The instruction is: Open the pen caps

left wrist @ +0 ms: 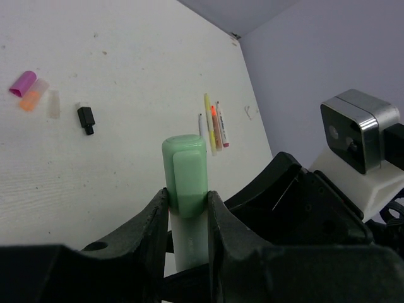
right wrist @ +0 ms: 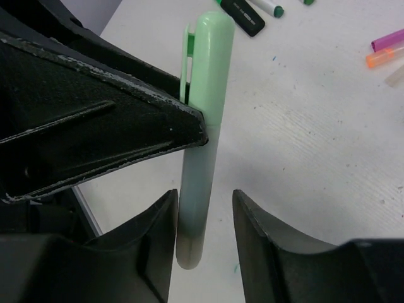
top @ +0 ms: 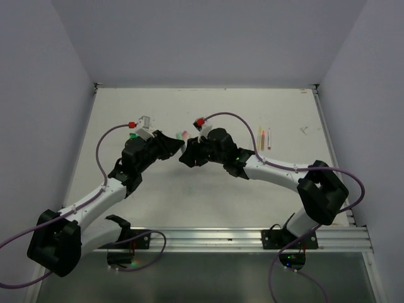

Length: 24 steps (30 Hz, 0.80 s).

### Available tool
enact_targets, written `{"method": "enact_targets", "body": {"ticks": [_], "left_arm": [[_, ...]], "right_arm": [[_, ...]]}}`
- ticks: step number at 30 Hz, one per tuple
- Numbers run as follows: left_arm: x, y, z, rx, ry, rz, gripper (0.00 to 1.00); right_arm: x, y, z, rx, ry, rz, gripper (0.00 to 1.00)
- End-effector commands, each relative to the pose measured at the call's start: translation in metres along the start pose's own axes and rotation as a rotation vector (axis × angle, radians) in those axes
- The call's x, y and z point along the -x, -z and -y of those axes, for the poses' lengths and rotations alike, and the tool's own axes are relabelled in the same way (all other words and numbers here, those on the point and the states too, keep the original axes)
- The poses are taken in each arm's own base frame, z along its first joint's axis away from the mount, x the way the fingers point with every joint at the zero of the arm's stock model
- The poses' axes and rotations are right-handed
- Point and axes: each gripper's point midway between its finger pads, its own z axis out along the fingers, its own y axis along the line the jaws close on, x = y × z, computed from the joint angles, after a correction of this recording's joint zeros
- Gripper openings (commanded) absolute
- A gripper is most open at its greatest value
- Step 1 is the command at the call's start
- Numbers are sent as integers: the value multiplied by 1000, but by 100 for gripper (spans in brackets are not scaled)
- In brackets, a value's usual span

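Left end effector [left wrist: 187, 203] clenches the pale green pen [right wrist: 196, 189] at its cap [left wrist: 185, 164]. Right end effector [right wrist: 205, 201] straddles the pen lengthwise, not yet clenched; the cap points away from it.

The left gripper [top: 175, 146] and right gripper [top: 189, 151] are meeting tip to tip above the white table [top: 189, 196], with a pale pen [top: 184, 144] barely showing between them. A pink cap [top: 184, 134] is lying just beyond their tips. Several pens [top: 265, 137] are lying well off to the right gripper's right.

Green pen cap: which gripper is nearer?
Left. The left gripper is clamped on the green cap itself; the right gripper straddles the pen barrel at its far end, one finger not touching.
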Motion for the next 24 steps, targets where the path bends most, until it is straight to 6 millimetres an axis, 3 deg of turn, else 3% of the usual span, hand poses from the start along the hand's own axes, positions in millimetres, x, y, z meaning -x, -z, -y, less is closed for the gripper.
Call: {"method": "enact_targets", "body": {"ticks": [1,4,6,8,11,13,16,21,24], "left_arm": [[12,4,26,-107,-10,44,9],[11,5,30,-127,-28,36,18],[9,5,32,-143,-50,28,36],[7,5,32,-155,-88,19,55],[11,6,35,-183,-130,20,72],[9,9,43,-259,-145,-6,77],[20,16,45,-361,-144,-9,83],[25,28,64,-536,-214,-43,83],[18,35,76,-626,-260,-89,80]], "right_arm": [[23,-3,-10,18,13,74,42],[23,0,-10,14,18,76,19],[21,3,-7,6,22,68,4],[21,9,-9,7,31,64,0],[21,18,-11,14,50,62,0],[19,23,-15,34,64,54,0],[21,32,-24,80,86,53,0],[23,42,-50,226,111,41,0],[23,46,-63,299,121,37,0]]}}
